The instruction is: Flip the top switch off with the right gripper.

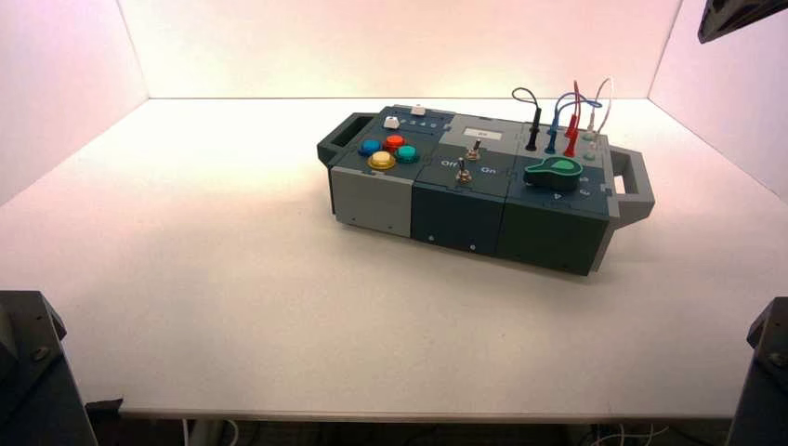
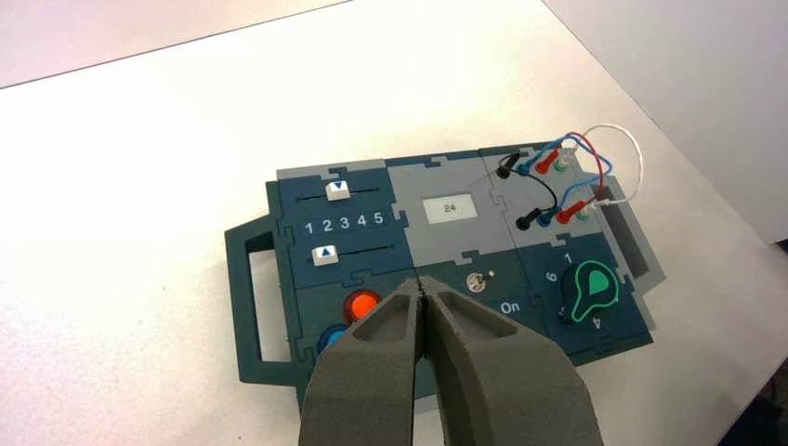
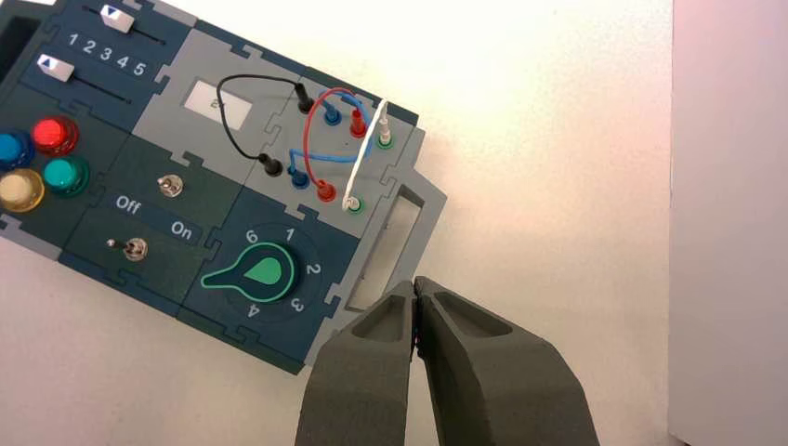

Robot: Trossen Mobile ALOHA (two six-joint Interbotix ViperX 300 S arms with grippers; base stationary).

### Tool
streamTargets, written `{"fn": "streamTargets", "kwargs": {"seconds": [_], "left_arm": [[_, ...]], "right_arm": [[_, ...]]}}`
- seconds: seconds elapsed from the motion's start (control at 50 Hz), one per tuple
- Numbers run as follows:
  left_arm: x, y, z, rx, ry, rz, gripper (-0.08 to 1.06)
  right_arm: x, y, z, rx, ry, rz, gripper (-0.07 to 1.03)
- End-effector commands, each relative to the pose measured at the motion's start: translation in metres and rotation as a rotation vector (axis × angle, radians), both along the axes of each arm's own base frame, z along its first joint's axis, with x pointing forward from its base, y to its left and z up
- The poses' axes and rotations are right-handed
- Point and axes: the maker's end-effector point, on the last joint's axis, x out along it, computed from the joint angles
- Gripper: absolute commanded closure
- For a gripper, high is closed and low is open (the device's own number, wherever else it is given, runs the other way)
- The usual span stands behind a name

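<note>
The near-left buttons point(image 1: 395, 150) were blue, red, yellow and green; the right knob point(image 1: 554, 173) was black, apparently with a green outline and centre.

"Off"/"On" seen on dark panel point(image 3: 153, 218) between the toggles | "1 2 3 4 5" printed between sliders on blue panel point(image 2: 345, 223) | "24" shown on white display point(image 2: 450, 208) | 1, 2, 3, 4, 6 marked around green-outlined knob point(image 3: 265, 271)
</note>
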Motion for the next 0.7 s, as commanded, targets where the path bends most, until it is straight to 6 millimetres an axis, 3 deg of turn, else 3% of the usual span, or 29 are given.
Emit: {"fn": "streamTargets", "kwargs": {"seconds": [0.02,0.26,0.54,0.7], "left_arm": [[0.005,0.002,0.014,-0.026,-0.033,0.016,1.01],[0.008,0.006,0.013,-0.022,-0.030,0.028,1.01],[0.039,0.046,-0.019,0.042,0.094,0.135,1.01],[0.049,0.052,-0.033,0.090,0.146,0.120,1.01]], "right_arm": [[0.006,0.002,0.013,0.005,-0.038,0.010,0.98],[0.007,0.002,0.014,0.003,-0.039,0.011,0.98],[0.014,0.028,0.027,0.029,-0.063,0.088,0.98],[0.021,0.037,0.031,0.064,-0.053,0.091,0.98]]}}
